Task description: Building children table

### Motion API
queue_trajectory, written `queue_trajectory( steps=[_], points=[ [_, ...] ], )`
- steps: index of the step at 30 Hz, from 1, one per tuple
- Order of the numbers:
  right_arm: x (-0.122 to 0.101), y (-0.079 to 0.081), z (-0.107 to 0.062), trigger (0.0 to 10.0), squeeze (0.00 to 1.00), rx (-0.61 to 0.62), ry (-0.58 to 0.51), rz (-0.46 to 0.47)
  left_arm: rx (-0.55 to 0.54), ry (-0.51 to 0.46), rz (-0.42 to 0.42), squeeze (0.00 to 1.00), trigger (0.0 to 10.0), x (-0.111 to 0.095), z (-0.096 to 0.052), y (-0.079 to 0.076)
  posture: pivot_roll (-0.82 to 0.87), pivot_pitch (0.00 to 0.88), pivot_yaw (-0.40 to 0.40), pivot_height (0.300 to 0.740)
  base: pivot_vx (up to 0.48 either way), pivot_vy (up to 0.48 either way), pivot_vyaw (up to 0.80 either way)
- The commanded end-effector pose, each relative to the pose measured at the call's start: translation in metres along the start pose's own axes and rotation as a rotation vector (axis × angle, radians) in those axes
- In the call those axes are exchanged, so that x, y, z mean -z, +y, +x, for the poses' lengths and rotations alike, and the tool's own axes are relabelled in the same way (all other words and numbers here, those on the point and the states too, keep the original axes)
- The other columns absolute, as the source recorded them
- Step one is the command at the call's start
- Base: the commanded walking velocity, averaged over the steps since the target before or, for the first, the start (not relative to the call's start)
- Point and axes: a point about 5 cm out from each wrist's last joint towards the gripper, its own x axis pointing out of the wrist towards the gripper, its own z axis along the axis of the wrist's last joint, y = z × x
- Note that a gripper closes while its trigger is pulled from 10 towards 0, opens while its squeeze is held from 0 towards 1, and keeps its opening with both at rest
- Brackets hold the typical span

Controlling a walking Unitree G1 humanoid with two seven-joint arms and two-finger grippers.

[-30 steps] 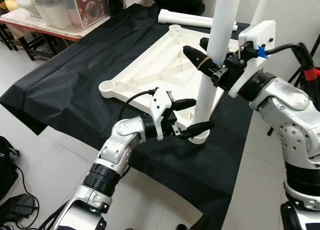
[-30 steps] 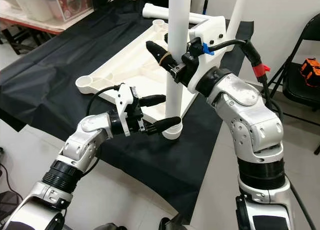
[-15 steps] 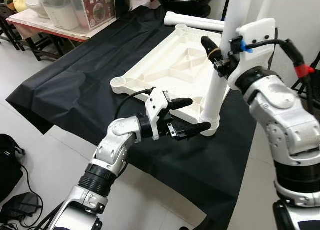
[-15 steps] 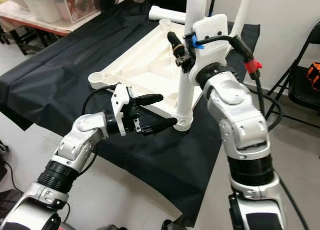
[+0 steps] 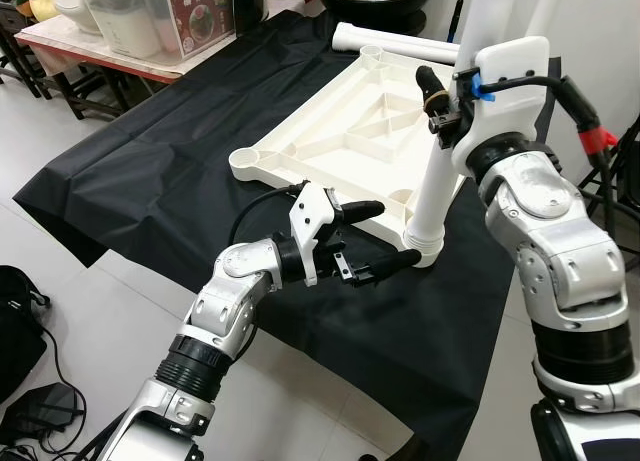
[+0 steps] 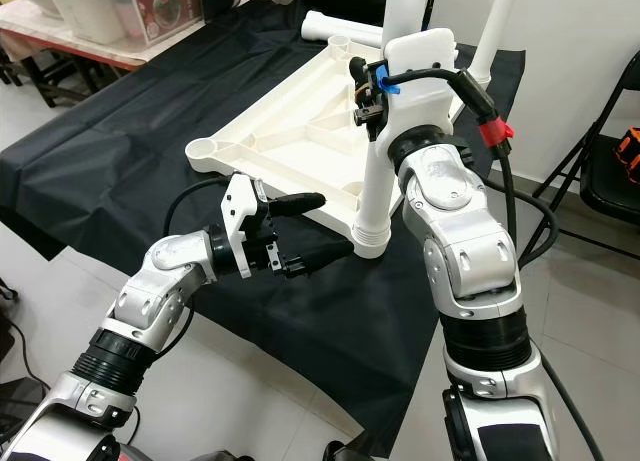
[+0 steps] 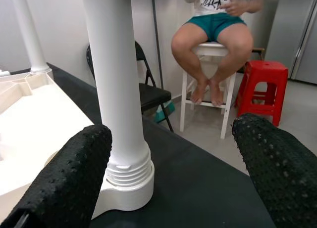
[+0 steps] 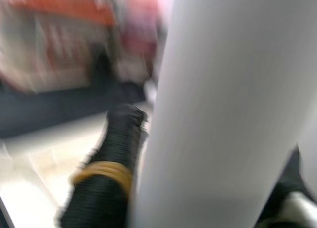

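The white table top (image 5: 330, 131) lies upside down on the black cloth. A white leg (image 5: 438, 181) stands upright in its near right corner socket, with the threaded collar (image 5: 424, 247) at the bottom. My right gripper (image 5: 447, 99) is shut on this leg about halfway up; the finger with a yellow band (image 8: 106, 163) presses against the tube (image 8: 223, 114). My left gripper (image 5: 385, 237) is open, low by the collar. In the left wrist view the leg (image 7: 116, 89) stands between the fingers (image 7: 64, 178), close to one of them.
A loose leg (image 5: 395, 43) lies at the far end of the top, and another (image 6: 497, 31) stands at the far right corner. Boxes and appliances (image 5: 150, 16) sit on a side table. A person sits on a stool (image 7: 213, 50) beside a red stool (image 7: 260, 84) and a folding chair (image 6: 610, 131).
My right wrist has swung around the leg while staying shut on it. The left gripper stays open by the collar. The camera has shifted.
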Motion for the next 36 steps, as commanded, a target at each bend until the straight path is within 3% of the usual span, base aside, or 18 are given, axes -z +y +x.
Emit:
queue_trajectory(
  steps=[1,12,15,20,23,26,27,28,29,36],
  points=[
    [0.034,0.002,0.0,10.0,1.0,0.018,0.166,-0.023,0.009,0.012,-0.005,0.0,10.0,0.003,-0.001,-0.003,-0.07,0.159,0.002,0.74,0.0,0.0,0.0],
    [0.026,0.006,0.0,10.0,1.0,-0.037,0.095,0.02,0.021,0.012,-0.004,0.0,10.0,0.003,0.0,-0.005,-0.08,0.157,0.006,0.74,0.0,0.0,0.0],
    [0.024,0.017,-0.003,10.0,1.0,-0.136,0.037,0.038,0.028,0.011,-0.006,0.0,10.0,0.003,0.001,-0.006,-0.08,0.156,0.004,0.74,0.0,0.0,0.0],
    [0.024,0.021,-0.004,10.0,1.0,-0.172,0.026,0.054,0.029,0.011,-0.005,0.0,10.0,0.004,0.001,-0.007,-0.08,0.157,0.004,0.74,0.0,0.0,0.0],
    [0.027,0.03,-0.009,10.0,1.0,-0.307,-0.002,0.14,0.021,0.014,0.002,0.0,10.0,0.004,0.001,-0.006,-0.08,0.156,0.003,0.74,0.0,0.0,0.0],
    [0.028,0.029,-0.01,10.0,1.0,-0.314,-0.011,0.152,0.023,0.015,0.003,0.0,10.0,0.003,0.001,-0.006,-0.08,0.156,0.004,0.74,0.0,0.0,0.0],
    [0.028,0.029,-0.011,10.0,0.91,-0.311,-0.017,0.149,0.026,0.014,0.002,0.0,10.0,0.003,0.0,-0.006,-0.08,0.155,0.004,0.74,0.0,0.0,0.0],
    [0.028,0.029,-0.011,10.0,0.91,-0.311,-0.017,0.149,0.026,0.014,0.002,0.0,10.0,0.003,0.0,-0.006,-0.08,0.155,0.004,0.74,0.0,0.0,0.0],
    [0.024,0.029,-0.012,10.0,0.0,-0.33,-0.042,0.151,0.031,0.016,0.002,0.0,10.0,0.003,0.0,-0.007,-0.08,0.157,0.006,0.74,0.0,0.0,0.0],
    [0.019,0.028,-0.015,10.0,0.0,-0.349,-0.077,0.158,0.048,0.012,-0.008,0.0,10.0,0.004,0.001,-0.009,-0.09,0.157,0.005,0.74,0.0,0.0,0.0]
  ],
)
